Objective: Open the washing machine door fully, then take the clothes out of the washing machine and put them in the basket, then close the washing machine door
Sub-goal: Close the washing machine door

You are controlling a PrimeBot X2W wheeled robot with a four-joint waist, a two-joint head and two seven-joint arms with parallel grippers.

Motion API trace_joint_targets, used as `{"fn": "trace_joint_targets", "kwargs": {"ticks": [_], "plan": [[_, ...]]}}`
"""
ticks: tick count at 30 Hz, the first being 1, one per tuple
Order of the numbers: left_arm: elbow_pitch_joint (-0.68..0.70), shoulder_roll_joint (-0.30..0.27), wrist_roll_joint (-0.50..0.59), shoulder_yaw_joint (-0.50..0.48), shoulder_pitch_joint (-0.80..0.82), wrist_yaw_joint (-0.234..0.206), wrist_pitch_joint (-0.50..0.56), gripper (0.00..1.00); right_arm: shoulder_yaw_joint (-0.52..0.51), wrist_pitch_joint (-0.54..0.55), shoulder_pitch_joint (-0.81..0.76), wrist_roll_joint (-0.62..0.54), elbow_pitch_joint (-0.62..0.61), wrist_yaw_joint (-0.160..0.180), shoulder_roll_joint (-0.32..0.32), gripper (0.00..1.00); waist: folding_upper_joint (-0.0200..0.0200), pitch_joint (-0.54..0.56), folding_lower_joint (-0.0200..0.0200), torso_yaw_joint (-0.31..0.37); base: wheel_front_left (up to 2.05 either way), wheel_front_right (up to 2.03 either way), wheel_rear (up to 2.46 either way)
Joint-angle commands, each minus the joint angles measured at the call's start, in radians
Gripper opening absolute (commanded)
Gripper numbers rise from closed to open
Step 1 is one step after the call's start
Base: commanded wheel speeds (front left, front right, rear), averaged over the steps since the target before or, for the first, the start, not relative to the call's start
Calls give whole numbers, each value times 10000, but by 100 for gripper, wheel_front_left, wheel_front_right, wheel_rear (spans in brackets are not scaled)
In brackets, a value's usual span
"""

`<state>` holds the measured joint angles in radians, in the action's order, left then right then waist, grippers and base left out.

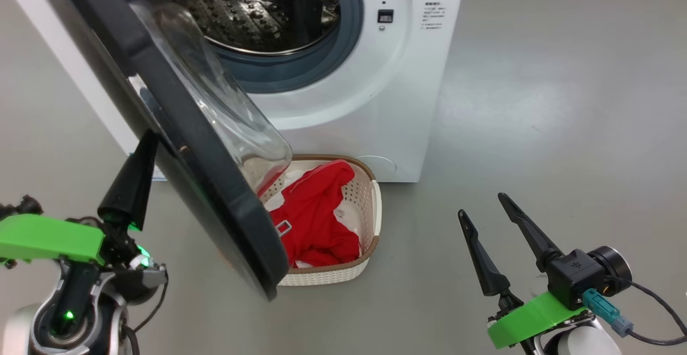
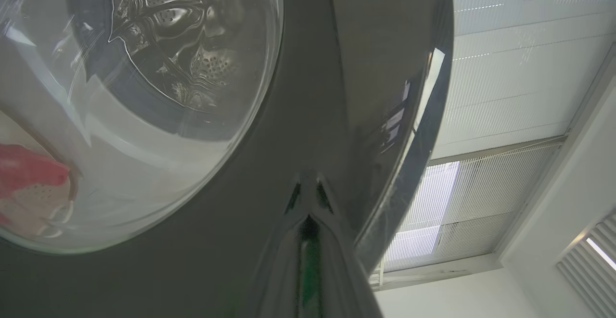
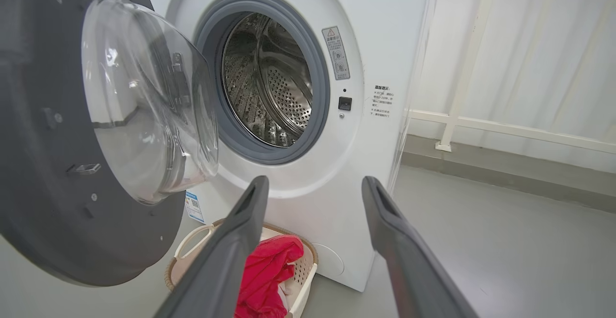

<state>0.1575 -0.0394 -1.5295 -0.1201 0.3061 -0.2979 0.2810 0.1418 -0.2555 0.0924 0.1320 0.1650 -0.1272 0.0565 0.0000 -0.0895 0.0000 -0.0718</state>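
Observation:
The washing machine [image 1: 397,102] [image 3: 380,34] stands open, and no clothes show in the visible part of its steel drum [image 1: 252,11] [image 3: 269,82]. The washing machine door [image 1: 177,129] [image 3: 38,164] is swung out towards me, its glass bowl facing the opening. My left gripper [image 1: 147,140] [image 2: 308,178] is shut, and its tip rests against the door's glossy black outer rim [image 2: 308,92]. The basket [image 1: 327,270] [image 3: 303,272] sits on the floor under the door, holding red clothes [image 1: 316,210] [image 3: 264,274] over something white. My right gripper [image 1: 481,204] [image 3: 314,183] hangs open and empty, right of the basket.
Grey floor [image 1: 536,129] spreads wide to the right of the machine. A white railing [image 3: 471,68] runs along the wall beyond the machine's right side. The door's lower edge overhangs the basket's left part.

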Motion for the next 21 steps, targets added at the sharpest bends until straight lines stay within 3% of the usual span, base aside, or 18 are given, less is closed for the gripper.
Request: {"fn": "trace_joint_targets", "kwargs": {"ticks": [1, 21], "plan": [[237, -112, -227, -66, 151, 190, -170, 0, 239, -63, 327, 119, -241, -35, 8, 100, 0, -51, 0, 211, 0, 0, 0], [-1049, -109, -851, 796, 2076, 997, -1588, 0, 395, -63, 577, 103, -391, -35, 98, 100, 0, -883, 0, 1541, 0, 0, 0]]}}
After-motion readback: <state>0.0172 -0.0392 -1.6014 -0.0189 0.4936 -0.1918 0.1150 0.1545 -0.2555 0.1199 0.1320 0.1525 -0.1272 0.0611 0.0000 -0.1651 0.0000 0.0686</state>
